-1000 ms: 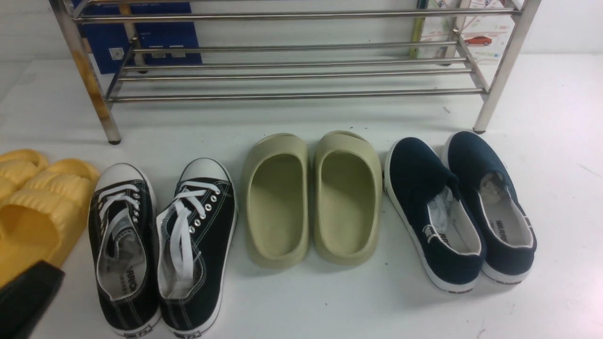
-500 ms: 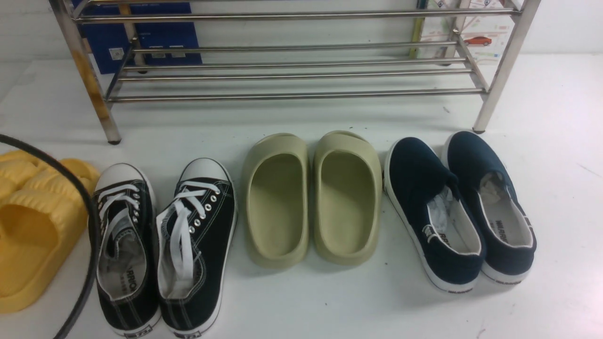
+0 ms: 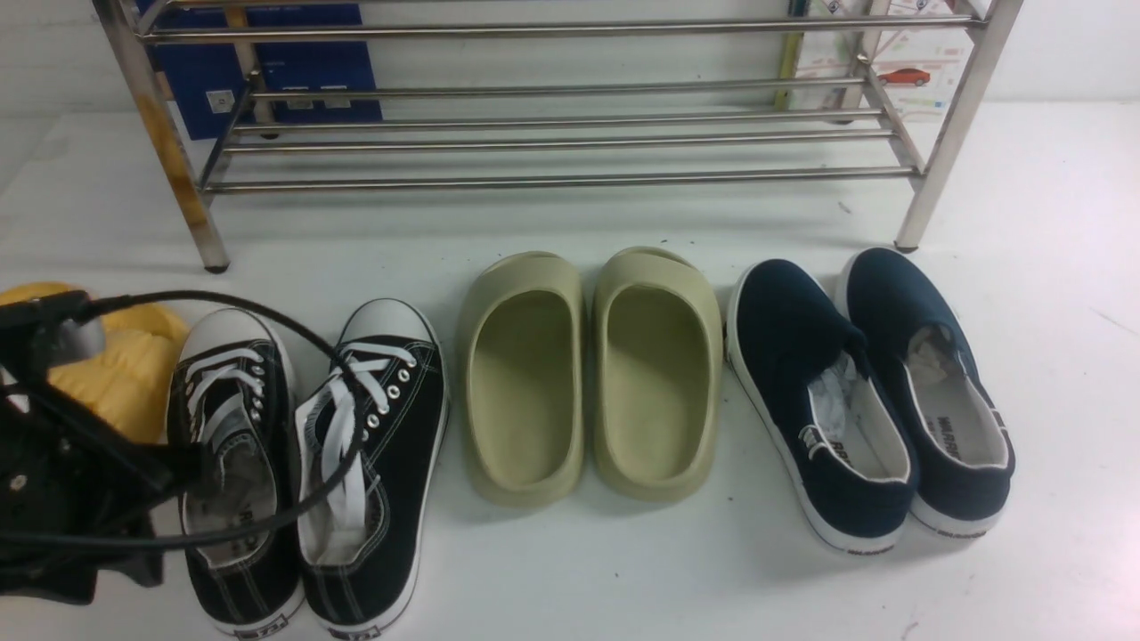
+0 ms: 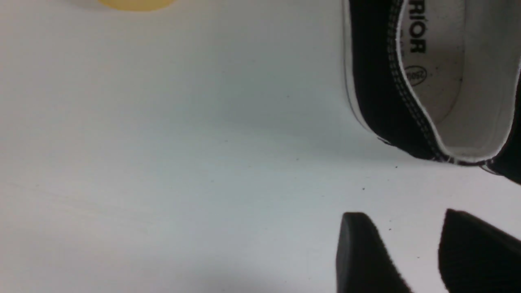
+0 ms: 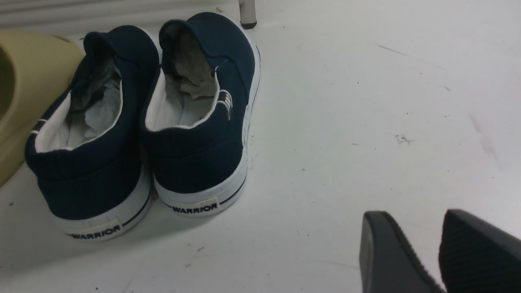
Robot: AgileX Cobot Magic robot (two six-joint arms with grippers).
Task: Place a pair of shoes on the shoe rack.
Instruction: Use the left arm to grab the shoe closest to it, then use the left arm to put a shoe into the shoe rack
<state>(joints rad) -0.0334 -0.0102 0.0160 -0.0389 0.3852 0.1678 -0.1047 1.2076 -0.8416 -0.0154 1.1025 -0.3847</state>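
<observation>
The pair of shoes, two black lace-up sneakers with white toe caps, stands on the white floor at the front left: one sneaker (image 3: 239, 534) and its mate (image 3: 378, 454) side by side, toes toward the shoe rack (image 3: 552, 182). My left arm (image 3: 62, 499) hangs over the floor just left of them, and its cable loops across both. In the left wrist view my left gripper (image 4: 403, 215) is open and empty above bare floor, a short way behind a sneaker's heel (image 4: 378, 81). My right gripper (image 5: 413, 213) is open and empty too, over bare floor.
Olive-green slides (image 3: 592, 374) sit mid-floor, with navy slip-ons (image 3: 873, 401) to their right, whose heels (image 5: 142, 122) face the right wrist camera. Yellow slides (image 3: 125, 374) lie partly under my left arm. A blue box (image 3: 294, 62) stands behind the rack.
My left arm has come in from the lower left and now covers much of the yellow slides, its cable swung over the sneakers. No shoe has moved.
</observation>
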